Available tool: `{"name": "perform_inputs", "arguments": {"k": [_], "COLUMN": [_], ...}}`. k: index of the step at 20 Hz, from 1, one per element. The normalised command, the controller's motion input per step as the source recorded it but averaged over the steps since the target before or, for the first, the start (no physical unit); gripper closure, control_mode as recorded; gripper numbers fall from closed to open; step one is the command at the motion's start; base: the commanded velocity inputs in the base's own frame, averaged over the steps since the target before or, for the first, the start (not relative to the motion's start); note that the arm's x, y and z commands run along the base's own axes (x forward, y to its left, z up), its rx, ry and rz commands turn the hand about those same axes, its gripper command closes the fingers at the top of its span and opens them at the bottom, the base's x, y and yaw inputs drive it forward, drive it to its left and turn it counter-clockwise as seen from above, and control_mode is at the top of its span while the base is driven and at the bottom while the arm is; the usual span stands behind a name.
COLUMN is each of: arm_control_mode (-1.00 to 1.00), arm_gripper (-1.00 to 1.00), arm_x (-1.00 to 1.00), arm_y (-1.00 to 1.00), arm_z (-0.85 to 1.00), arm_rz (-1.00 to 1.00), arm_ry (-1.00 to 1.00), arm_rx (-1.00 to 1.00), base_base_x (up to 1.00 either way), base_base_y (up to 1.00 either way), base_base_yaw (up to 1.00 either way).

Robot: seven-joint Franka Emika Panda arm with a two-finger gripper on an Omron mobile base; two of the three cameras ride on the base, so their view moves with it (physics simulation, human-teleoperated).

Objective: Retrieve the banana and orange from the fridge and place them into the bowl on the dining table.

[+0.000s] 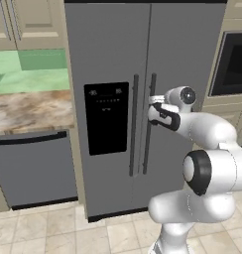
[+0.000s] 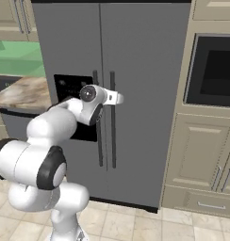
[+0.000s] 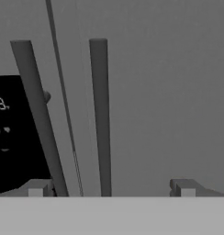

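Observation:
The fridge [image 1: 182,59] [image 2: 145,70] stands straight ahead with both grey doors shut. The banana and the orange are hidden, and the bowl and the dining table are out of view. My gripper [image 1: 151,100] [image 2: 118,98] [image 3: 111,188] is open at the right door's dark vertical handle [image 3: 100,114], about a third of the way down its length. In the hand view that handle runs up between my two fingertips, nearer the left one [image 3: 38,188], and nothing is gripped. The left door's handle [image 3: 38,119] stands just beside it.
The black dispenser panel [image 1: 107,116] is on the left door. A grey dishwasher [image 1: 36,168] sits under a marbled wall counter [image 1: 29,109] to the left. On the right is a built-in oven [image 2: 213,70] above beige cabinet doors [image 2: 201,160]. Tiled floor lies in front.

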Motion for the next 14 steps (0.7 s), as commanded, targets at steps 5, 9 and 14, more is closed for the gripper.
{"name": "perform_inputs", "arguments": {"k": [5,9,14], "arm_control_mode": [-1.00,-1.00,-1.00], "arm_gripper": [-1.00,-1.00,-1.00], "arm_x": [0.38,0.37,0.40], "arm_y": [0.00,0.00,0.00], "arm_z": [-0.08,-0.14,-0.17], "arm_rz": [0.00,0.00,0.00], "arm_ry": [0.00,0.00,0.00], "arm_rx": [0.00,0.00,0.00], "base_base_x": [0.00,0.00,0.00], "base_base_y": [0.00,0.00,0.00], "base_base_yaw": [0.00,0.00,0.00]}}
